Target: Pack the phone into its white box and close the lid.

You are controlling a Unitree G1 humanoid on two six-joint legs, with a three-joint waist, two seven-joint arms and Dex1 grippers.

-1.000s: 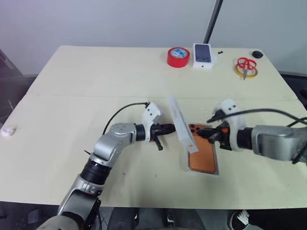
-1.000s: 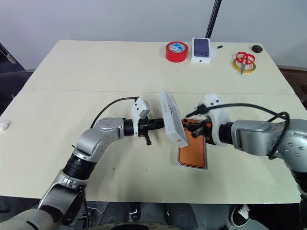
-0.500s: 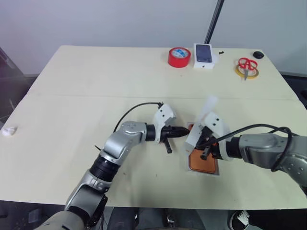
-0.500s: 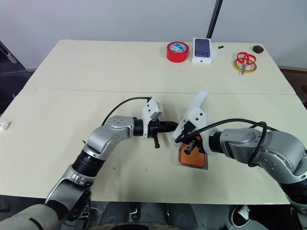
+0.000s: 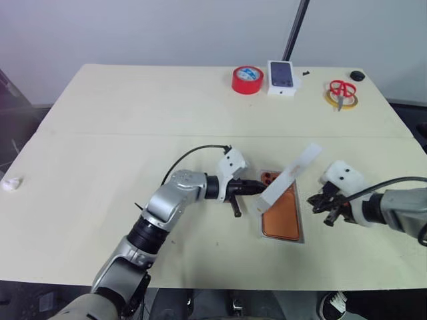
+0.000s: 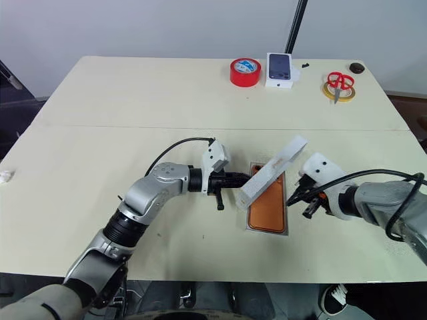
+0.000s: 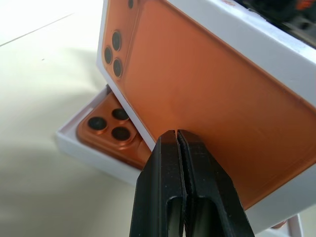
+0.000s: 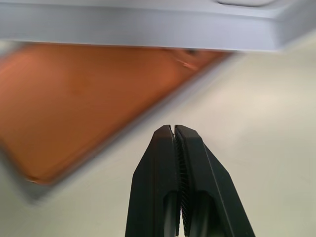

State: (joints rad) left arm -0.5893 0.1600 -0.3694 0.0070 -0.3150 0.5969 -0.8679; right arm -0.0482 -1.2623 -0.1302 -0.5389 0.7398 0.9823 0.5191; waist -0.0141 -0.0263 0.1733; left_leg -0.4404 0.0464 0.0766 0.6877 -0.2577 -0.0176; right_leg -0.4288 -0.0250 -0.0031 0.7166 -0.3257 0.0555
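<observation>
The copper-orange phone (image 5: 283,215) lies camera side up in the white box (image 6: 267,231) on the table. The lid (image 5: 285,179) tilts over it, low edge at the box's left rim and high edge raised toward the right. Its orange phone picture (image 7: 207,98) faces my left gripper (image 5: 259,189), which is shut with its tips against that face near the low edge. My right gripper (image 5: 315,202) is shut on nothing, just right of the box and apart from the lid. The right wrist view looks under the lid (image 8: 148,24) at the phone (image 8: 74,98).
At the table's far edge sit a red tape roll (image 5: 247,79), a white box with a dark phone picture (image 5: 281,77), red scissors on a yellow tape ring (image 5: 342,93) and a black pole (image 5: 297,30). A white scrap (image 5: 8,183) lies far left.
The lid swung from standing beside the box, top leaning left, to tilting rightward over the phone. My right gripper drew away to the right. My left gripper followed the lid rightward.
</observation>
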